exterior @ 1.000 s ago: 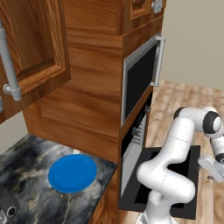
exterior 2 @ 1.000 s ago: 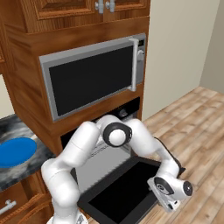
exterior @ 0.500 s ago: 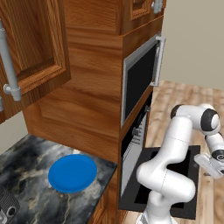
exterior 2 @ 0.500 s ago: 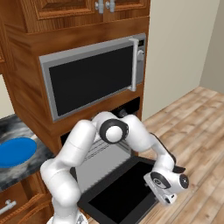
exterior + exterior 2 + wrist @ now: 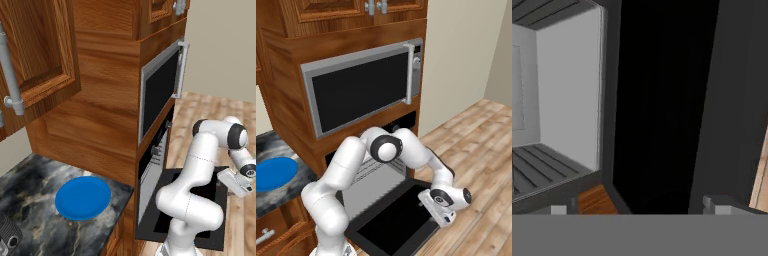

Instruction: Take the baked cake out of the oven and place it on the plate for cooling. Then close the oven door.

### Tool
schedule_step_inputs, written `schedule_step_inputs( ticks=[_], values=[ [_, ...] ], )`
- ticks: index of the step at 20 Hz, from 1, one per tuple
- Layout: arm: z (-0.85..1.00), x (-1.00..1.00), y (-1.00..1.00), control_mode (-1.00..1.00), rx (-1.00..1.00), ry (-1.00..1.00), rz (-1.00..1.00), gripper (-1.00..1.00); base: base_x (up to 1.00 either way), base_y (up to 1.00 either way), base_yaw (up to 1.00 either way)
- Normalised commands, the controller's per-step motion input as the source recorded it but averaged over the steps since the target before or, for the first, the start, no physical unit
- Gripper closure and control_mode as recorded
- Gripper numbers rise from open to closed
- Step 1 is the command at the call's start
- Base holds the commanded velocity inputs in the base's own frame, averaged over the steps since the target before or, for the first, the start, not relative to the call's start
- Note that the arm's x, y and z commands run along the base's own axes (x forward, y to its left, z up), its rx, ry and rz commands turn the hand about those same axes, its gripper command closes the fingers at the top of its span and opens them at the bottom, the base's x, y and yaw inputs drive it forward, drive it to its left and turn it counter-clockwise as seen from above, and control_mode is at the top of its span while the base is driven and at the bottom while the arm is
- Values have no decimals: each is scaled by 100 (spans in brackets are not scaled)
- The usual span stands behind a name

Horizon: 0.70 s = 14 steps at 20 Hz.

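Nothing held, tool (image 5: 442,218) spread wide, hanging low over the outer edge of the dropped oven door (image 5: 391,222) and facing the open oven (image 5: 156,167), probably lining up a reach; cake not discernible; plate (image 5: 83,197) waiting on the counter (image 5: 30,200).

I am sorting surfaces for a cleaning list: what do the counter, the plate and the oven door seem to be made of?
Counter: polished dark stone, probably marble or granite, going by its pale veining. Plate: flat bright blue, uniform and matte, maybe ceramic or plastic; the look leaves it open. Oven door: lying open, black smooth panel in a dark frame, likely glass.
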Motion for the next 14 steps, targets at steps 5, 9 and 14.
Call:
schedule_step_inputs(
  ticks=[5, 9, 14],
  values=[
    [5, 25, 21, -100, 11, 0, 13, -100, 0, 0, 0],
    [0, 23, 25, -100, 11, -2, 10, -100, 0, 0, 0],
    [0, 17, 23, -100, 2, -13, 8, -100, 0, 0, 0]
  ],
)
